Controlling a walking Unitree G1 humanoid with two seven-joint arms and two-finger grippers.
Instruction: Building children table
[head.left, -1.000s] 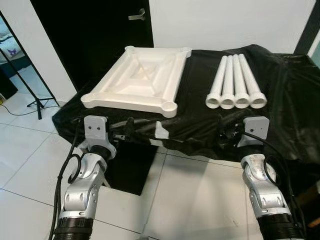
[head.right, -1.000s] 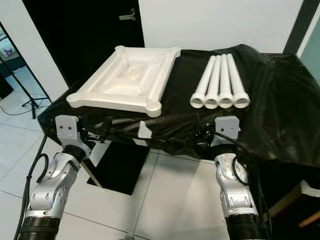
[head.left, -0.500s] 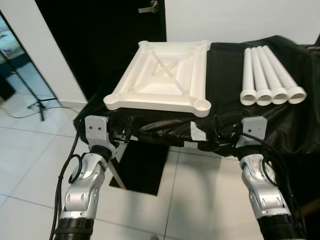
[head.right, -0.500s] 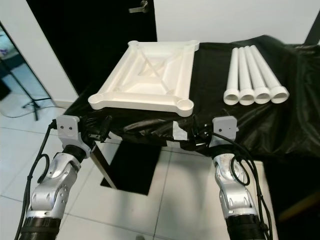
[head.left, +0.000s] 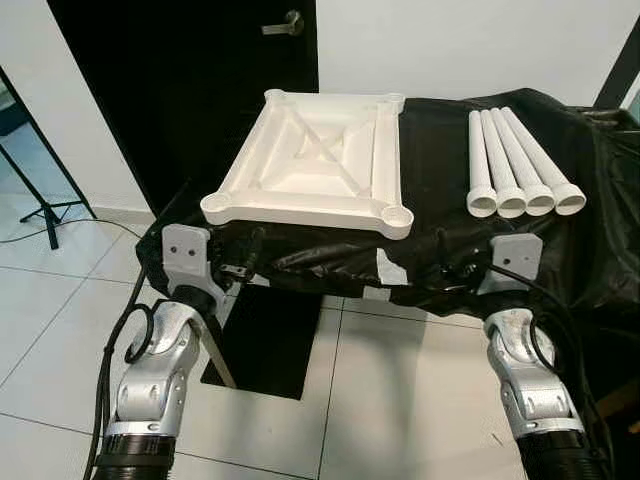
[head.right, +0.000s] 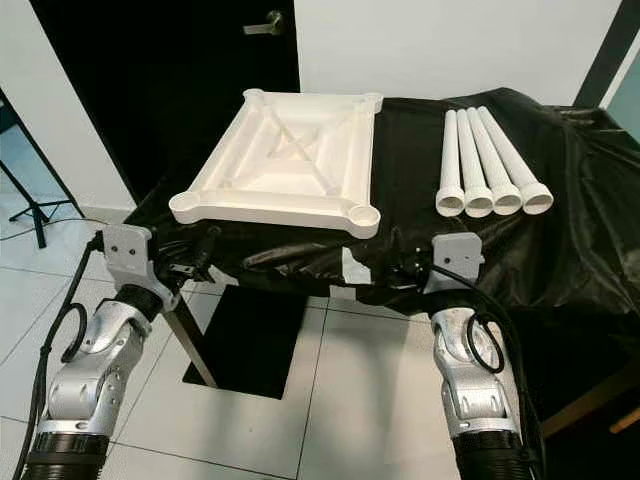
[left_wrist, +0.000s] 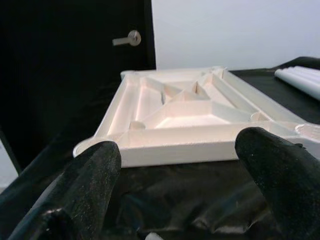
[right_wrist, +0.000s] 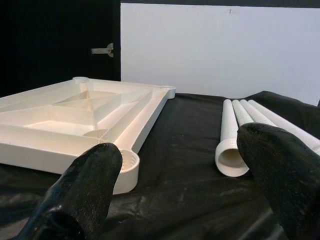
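Note:
A white table top (head.left: 312, 160) lies upside down on a table draped in black cloth (head.left: 440, 150), with a round socket at each corner. Several white tube legs (head.left: 520, 165) lie side by side to its right, open ends toward me. My left gripper (head.left: 243, 266) is held open just before the cloth's near edge, below the top's near left corner. In the left wrist view, the left gripper (left_wrist: 177, 152) faces the top's near rim. My right gripper (head.left: 448, 270) is open too, at the cloth edge between top and legs. The right gripper (right_wrist: 180, 145) has nothing between its fingers.
A black door (head.left: 180, 90) with a metal handle (head.left: 284, 22) stands behind the table on the left, with a white wall (head.left: 470, 40) to its right. A stand's legs (head.left: 40, 205) are on the tiled floor at far left. A white tape patch (head.left: 388, 268) marks the cloth edge.
The whole view has swung and shifted, so the camera has moved. Both arms have shifted a little, still raised with open fingers. The top and the legs lie as before.

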